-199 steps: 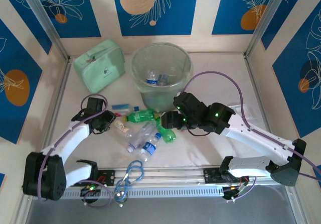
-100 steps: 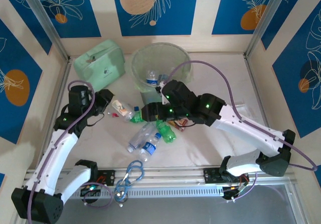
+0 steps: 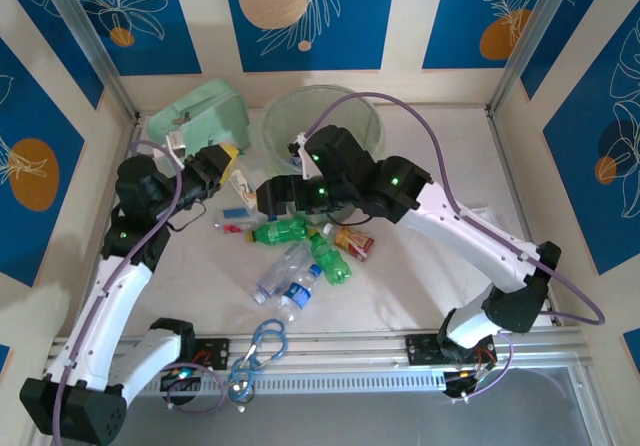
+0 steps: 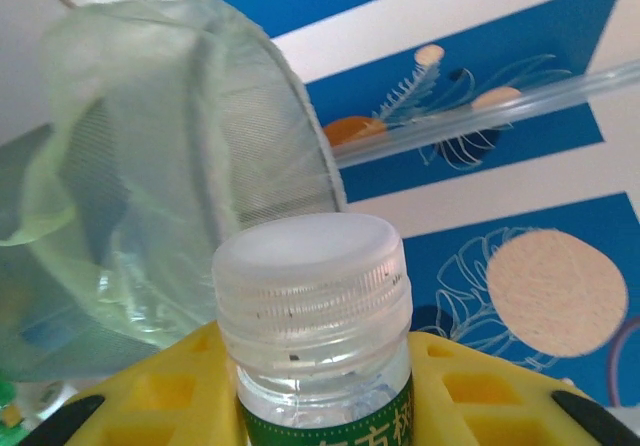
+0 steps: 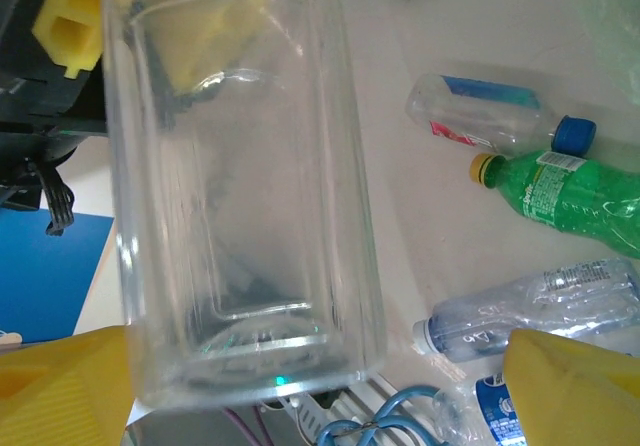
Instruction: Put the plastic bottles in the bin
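My left gripper (image 3: 228, 166) (image 4: 315, 396) is shut on the neck of a clear bottle (image 3: 241, 183) (image 4: 310, 296) with a white cap and green label, held just left of the bin (image 3: 322, 90) (image 4: 170, 166). The right gripper (image 3: 268, 194) (image 5: 315, 386) stands open around that bottle's base (image 5: 250, 246), with a gap on its right side. On the table lie a green bottle (image 3: 285, 231) (image 5: 570, 191), a second green one (image 3: 332, 263), a blue-capped clear bottle (image 3: 238, 213) (image 5: 485, 116), a crushed clear bottle (image 3: 280, 271) (image 5: 540, 311), and a blue-labelled one (image 3: 300, 291).
A mint-green zip case (image 3: 195, 116) sits at the back left beside the bin. The looped blue cord (image 3: 262, 346) (image 5: 390, 431) lies near the front rail. A small orange-labelled bottle (image 3: 352, 243) rests right of the pile. Blue-patterned walls close in the table.
The left arm has lifted the white-capped bottle off the table and up toward the bin. My right gripper has moved left and back after it, and its jaws have spread wider.
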Controlling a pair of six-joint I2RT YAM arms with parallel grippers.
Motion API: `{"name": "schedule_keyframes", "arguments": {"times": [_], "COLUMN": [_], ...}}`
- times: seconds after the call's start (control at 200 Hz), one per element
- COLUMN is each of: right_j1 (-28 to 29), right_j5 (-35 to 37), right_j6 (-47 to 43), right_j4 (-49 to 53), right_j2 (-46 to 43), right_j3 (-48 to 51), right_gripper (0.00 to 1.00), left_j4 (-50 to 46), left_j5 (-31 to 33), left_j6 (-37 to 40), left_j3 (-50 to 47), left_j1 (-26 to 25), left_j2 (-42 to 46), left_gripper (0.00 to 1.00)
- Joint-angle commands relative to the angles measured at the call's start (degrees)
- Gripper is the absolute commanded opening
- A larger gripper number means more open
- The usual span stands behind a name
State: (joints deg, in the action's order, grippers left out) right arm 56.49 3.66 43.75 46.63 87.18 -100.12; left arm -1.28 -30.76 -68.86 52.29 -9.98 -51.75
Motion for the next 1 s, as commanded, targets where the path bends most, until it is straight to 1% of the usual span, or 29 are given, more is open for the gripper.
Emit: {"name": "schedule_keyframes", "arguments": {"times": [0.0,0.1,0.255,0.365,0.475,0.515,0.615,0.665,0.695,0.735,0.775,0.78,0.795,0.805,0.89,0.995], "right_j1": [-0.22,-0.29,-0.35,-0.34,-0.44,-0.46,-0.42,-0.57,-0.64,-0.80,-0.92,-0.92,-1.05,-1.04,-2.24,-4.70], "right_j5": [-2.03,-3.07,-3.90,-4.49,-5.06,-5.15,-4.90,-4.72,-4.59,-4.29,-3.83,-3.83,-3.63,-3.52,-1.53,0.50], "right_j6": [-2.30,-2.74,-2.88,-2.89,-2.88,-2.88,-2.97,-3.05,-3.14,-3.21,-3.30,-3.30,-3.46,-3.48,-3.85,-4.60], "right_j4": [3.08,3.21,3.20,3.11,3.13,3.15,3.22,3.21,3.28,3.51,3.85,3.85,4.05,4.15,5.82,8.03], "right_j2": [1.43,2.75,4.52,5.57,6.33,6.58,6.56,6.51,6.41,6.39,6.31,6.31,6.32,6.33,6.26,6.42], "right_j3": [-4.17,-5.76,-7.52,-8.55,-9.52,-9.82,-10.19,-10.32,-10.47,-10.66,-10.93,-10.93,-11.24,-11.28,-12.65,-15.22], "right_gripper": [0.93,0.89,0.82,0.76,0.67,0.62,0.53,0.50,0.49,0.49,0.48,0.48,0.48,0.48,0.48,0.48], "left_j4": [8.27,11.14,16.13,19.69,19.53,18.88,17.20,16.63,16.42,16.04,14.90,14.68,14.01,13.56,6.81,-7.41], "left_j5": [-7.46,-10.32,-12.22,-14.15,-14.42,-14.33,-13.81,-13.47,-13.22,-12.78,-12.13,-12.04,-11.78,-11.62,-9.90,-5.24], "left_j6": [-2.75,-4.25,-6.80,-8.86,-8.55,-8.10,-6.89,-6.50,-6.25,-5.87,-5.02,-4.86,-4.41,-3.99,1.18,11.31], "left_j3": [1.69,1.58,0.41,0.00,0.00,0.00,0.18,0.18,0.18,0.18,0.42,0.43,0.58,0.72,2.82,6.92], "left_j1": [0.40,0.40,0.40,0.37,0.31,0.34,0.32,0.31,0.39,0.33,0.32,0.32,0.31,0.35,0.37,0.18], "left_j2": [-1.08,-2.72,-3.65,-4.66,-4.77,-4.81,-4.77,-4.75,-4.64,-4.51,-4.11,-4.04,-3.92,-3.81,-3.01,-1.41], "left_gripper": [0.30,0.30,0.31,0.30,0.30,0.31,0.35,0.43,0.53,0.70,0.82,0.85,0.97,0.99,1.00,1.00]}}
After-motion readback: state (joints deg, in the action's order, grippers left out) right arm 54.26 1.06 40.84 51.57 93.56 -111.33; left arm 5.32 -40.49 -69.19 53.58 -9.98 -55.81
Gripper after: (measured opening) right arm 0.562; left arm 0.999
